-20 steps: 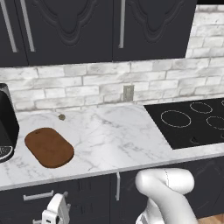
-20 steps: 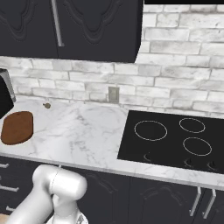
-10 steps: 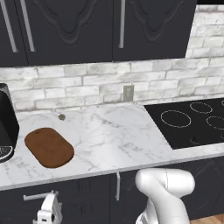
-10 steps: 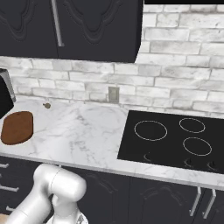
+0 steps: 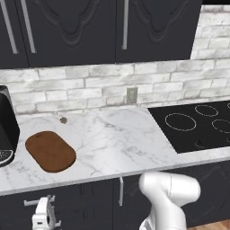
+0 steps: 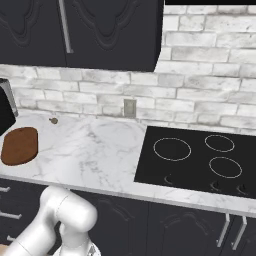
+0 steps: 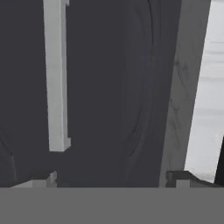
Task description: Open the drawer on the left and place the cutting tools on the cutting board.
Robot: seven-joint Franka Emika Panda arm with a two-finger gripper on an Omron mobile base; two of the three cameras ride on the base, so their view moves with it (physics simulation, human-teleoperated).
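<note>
The drawer (image 5: pixel 76 195) is a black front under the counter's left part, and it looks shut. Its short silver bar handle (image 5: pixel 37 201) sits just above my gripper (image 5: pixel 43 214), whose white hand hangs close in front of the drawer face. In the hand view the handle (image 7: pixel 57 78) runs lengthwise left of centre. My gripper (image 7: pixel 109 183) is open, with nothing between its dark fingertips (image 7: pixel 43 178). The reddish-brown cutting board (image 5: pixel 50 151) lies bare on the marble counter, also seen in the right base view (image 6: pixel 20 145). The cutting tools are hidden.
A black appliance (image 5: pixel 6 126) stands at the counter's left end beside the board. A black cooktop (image 5: pixel 197 128) fills the right side. A small round thing (image 5: pixel 63 120) lies near the wall. A cabinet door with a vertical handle (image 5: pixel 120 191) is right of the drawer.
My gripper has drifted a little to the left in front of the drawer face, closer under the bar handle. It stays open.
</note>
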